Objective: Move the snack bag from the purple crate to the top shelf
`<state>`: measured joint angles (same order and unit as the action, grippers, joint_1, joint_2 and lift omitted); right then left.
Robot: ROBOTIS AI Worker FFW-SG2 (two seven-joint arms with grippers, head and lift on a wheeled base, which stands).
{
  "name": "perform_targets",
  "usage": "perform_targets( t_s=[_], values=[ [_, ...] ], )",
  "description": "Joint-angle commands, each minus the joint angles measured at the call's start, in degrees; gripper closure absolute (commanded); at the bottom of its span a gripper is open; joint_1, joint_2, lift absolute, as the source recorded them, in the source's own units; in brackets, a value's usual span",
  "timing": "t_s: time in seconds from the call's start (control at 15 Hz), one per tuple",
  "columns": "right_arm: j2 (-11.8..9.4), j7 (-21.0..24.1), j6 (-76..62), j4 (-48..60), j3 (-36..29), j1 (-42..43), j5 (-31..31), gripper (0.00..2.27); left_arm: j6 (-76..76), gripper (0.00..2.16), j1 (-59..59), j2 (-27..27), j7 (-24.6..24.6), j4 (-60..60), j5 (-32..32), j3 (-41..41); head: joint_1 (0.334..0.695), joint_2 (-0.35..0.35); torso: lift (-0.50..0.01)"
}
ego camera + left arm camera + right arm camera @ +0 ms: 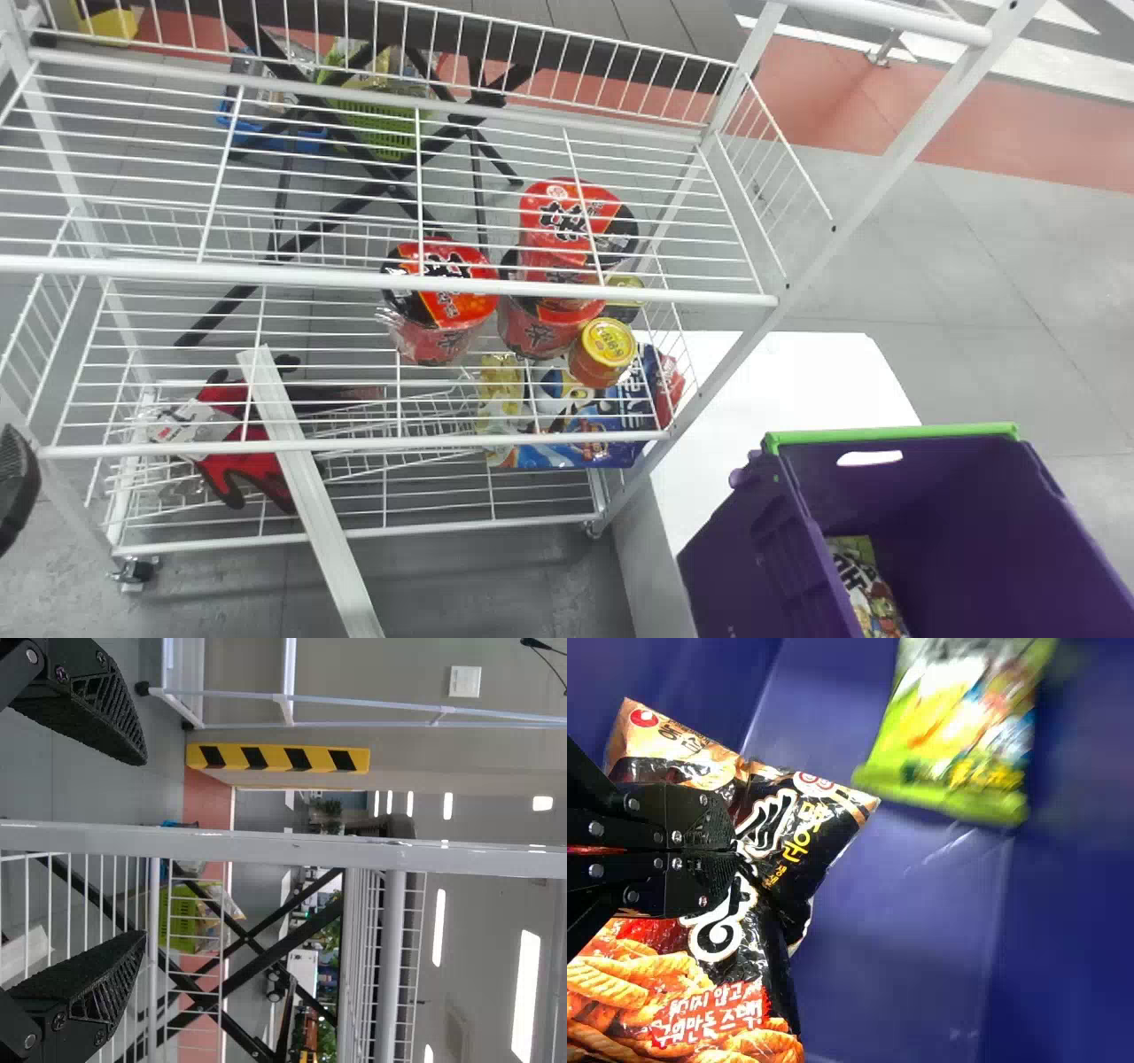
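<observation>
Round red-and-black plastic-wrapped cups (456,306) and a small yellow-lidded tub (609,344) stand toward the middle shelf's right edge. Red-and-black fabric gloves (251,478) lie near the lowest shelf's left edge.

black tool, bright round screws

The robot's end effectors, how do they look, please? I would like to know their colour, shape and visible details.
The left end effector is black, with wedge-like fingers that taper to the tip; their gripping faces are rough, and slanted ribs mark their sides. The right end effector is black too, with round silvery screws along its links.
</observation>
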<state>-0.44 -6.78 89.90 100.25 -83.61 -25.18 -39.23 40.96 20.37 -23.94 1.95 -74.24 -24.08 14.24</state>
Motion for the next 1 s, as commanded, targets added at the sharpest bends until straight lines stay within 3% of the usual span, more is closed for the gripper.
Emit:
perform_targets(
  t_s=[0.0, 0.27, 0.93],
  values=[
    [0.49, -0.7, 0.18, 0.48, -2.17, 0.14, -0.15, 2.25, 0.21, 0.13, 0.46, -0.05, 0.07, -0.64, 0.09, 0.0, 0.695, -0.35, -0.422],
    [0.49, -5.88, 0.18, 3.99, -5.77, 0.4, -2.79, 2.25, 0.39, 0.13, 1.16, 0.04, 0.07, -1.35, 0.35, 0.0, 0.695, -0.35, -0.406],
    [0.49, -8.61, 0.18, 5.84, -7.27, 0.4, -4.46, 2.25, 0.74, 0.13, 3.18, 0.92, 0.25, -3.02, 1.58, -1.14, 0.695, -0.35, -0.367]
  ],
)
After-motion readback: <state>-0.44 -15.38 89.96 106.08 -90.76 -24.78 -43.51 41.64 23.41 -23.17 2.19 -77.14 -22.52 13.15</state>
